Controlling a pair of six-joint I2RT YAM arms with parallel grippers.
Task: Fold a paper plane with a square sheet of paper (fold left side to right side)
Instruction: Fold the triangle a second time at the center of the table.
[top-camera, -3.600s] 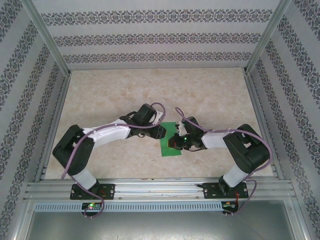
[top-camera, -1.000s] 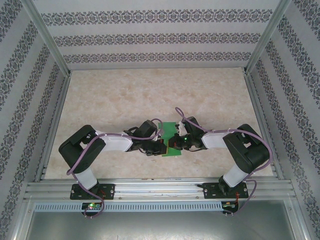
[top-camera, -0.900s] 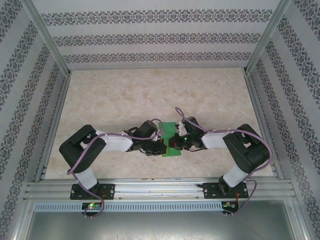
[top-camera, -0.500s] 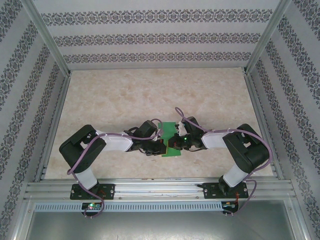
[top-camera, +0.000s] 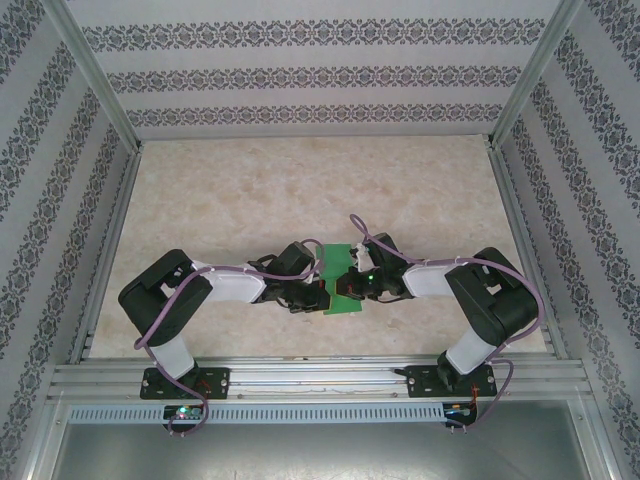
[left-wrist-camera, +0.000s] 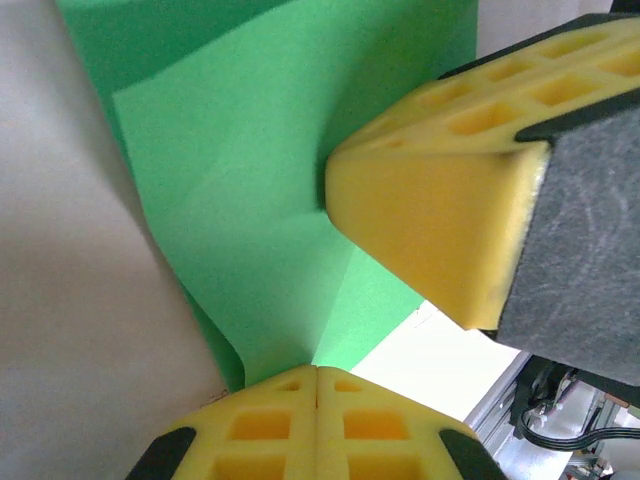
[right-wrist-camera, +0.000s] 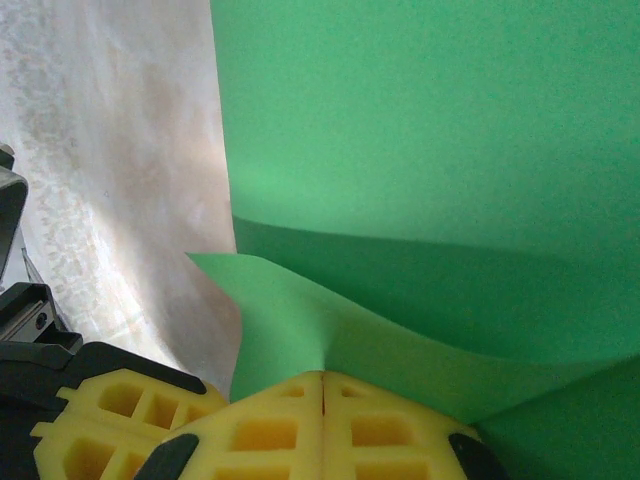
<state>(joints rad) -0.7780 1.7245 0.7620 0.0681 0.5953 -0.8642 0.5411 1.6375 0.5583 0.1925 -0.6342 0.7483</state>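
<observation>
From above, a thin, bright green square sheet of paper lies on the pale marble-patterned table, near the front edge and between the two arms. The left gripper and right gripper meet over it, just beside each other. From this height their jaws are too small to read.

In the left wrist view, the left gripper has its yellow foam fingers pressed together. A raised part of the sheet runs down into the seam between them, so I judge it pinched there. The paper stands off the table and casts a shadow. One yellow finger of the right gripper pushes into the green surface close by.

In the right wrist view, the right gripper is likewise closed. A curled flap of the sheet rises into its seam, above a flat layer lying on the table.

The fold looks only begun — the lifted part is bowed and shows no pressed line. Two pinches this close on thin paper could tear it if the arms pull apart. Uneven travel would set the crease askew. The flat layer is not held down, so it may slide on the smooth table. The fingers could also knock each other — they have little room.
</observation>
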